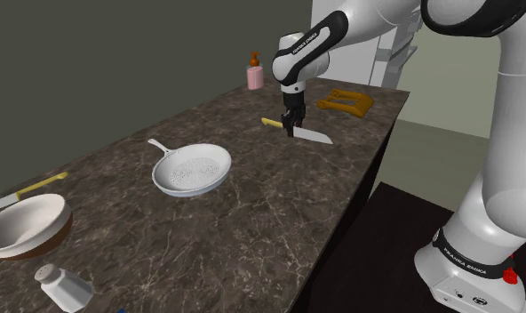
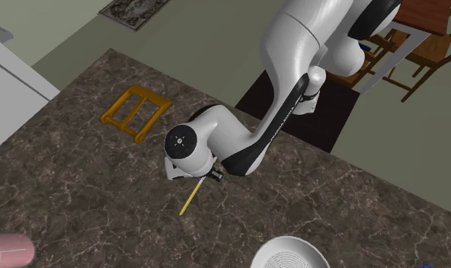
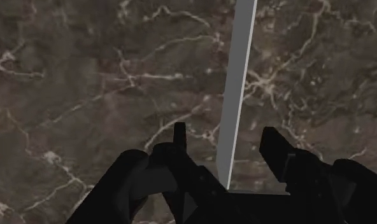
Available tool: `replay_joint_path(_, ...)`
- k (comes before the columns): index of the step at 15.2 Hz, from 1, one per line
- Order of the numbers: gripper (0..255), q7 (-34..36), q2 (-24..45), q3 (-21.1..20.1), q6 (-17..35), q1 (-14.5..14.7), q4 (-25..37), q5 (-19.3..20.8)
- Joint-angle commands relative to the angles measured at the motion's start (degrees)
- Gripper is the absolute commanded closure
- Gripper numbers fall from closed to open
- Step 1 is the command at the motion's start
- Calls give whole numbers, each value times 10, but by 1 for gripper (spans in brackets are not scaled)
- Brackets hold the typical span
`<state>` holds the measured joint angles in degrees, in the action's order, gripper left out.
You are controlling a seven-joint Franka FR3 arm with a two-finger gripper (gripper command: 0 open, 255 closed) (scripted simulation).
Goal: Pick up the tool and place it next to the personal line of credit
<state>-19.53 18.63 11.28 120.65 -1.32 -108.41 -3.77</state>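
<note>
Dark, white-veined stone makes up the tabletop (image 1: 279,222), which runs along a grey-green wall. A white arm (image 1: 377,27) reaches from its stand (image 1: 470,267) over the far part of the surface and points its black gripper (image 1: 292,127) straight down at a knife (image 1: 307,134).

The knife lies flat on the tabletop, with its yellow handle toward the shoulder view's left and its grey blade toward the right. In the wrist view the jaws stand apart, one on each side of the blade (image 3: 237,95). A gap shows on both sides, so they are not clasping it. In the second exterior view the yellow handle (image 2: 190,196) sticks out from under the arm's wrist (image 2: 192,145).

An orange frame-like object (image 1: 346,100) lies beyond the knife, near the tabletop's far corner and apart from the blade. A pink bottle (image 1: 255,76) stands at the far edge by the wall.

Nearer the camera in the shoulder view:
- A white pan (image 1: 192,171) with a long handle sits in the middle of the surface.
- A white-lined bowl (image 1: 26,227) is at the left edge.
- A second yellow-handled knife (image 1: 30,188) lies just behind the bowl.
- A white shaker (image 1: 64,286) stands at the near edge.
</note>
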Motion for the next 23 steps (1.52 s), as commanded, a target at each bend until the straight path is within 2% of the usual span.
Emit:
replay_joint_path(1,255,0,0,0,0,0,0,0)
replay_joint_path(9,255,0,0,0,0,0,0,0)
replay_joint_path(23,255,7,-46,4,-94,3,49,11)
